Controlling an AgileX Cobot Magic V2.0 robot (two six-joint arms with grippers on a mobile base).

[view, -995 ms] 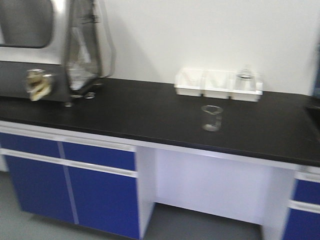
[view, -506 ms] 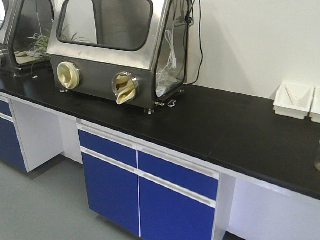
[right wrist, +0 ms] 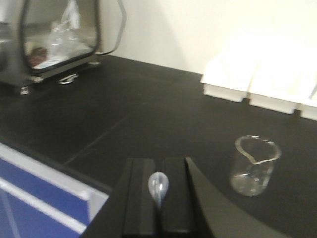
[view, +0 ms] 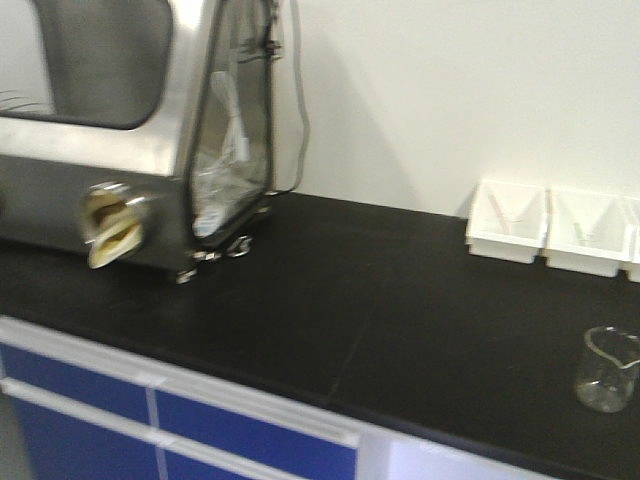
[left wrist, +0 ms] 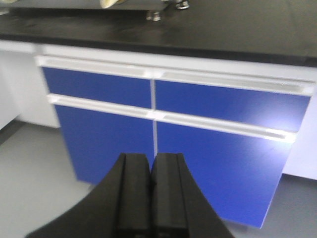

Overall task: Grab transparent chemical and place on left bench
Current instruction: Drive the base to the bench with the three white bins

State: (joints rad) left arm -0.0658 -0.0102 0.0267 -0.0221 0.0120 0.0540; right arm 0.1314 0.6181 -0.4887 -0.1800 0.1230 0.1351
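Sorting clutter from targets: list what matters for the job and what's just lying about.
Job: clear beaker; pipette, pinched in right gripper; black bench.
Lying about: steel glove box; white bins; blue cabinets.

The front view's edges are cutting off the stainless-steel glove box (view: 60,200) at top and left and the third white plastic bin (view: 634,262) at right. The black right gripper (right wrist: 159,163) is hiding all but the bulb of the pale translucent plastic pipette (right wrist: 158,185).
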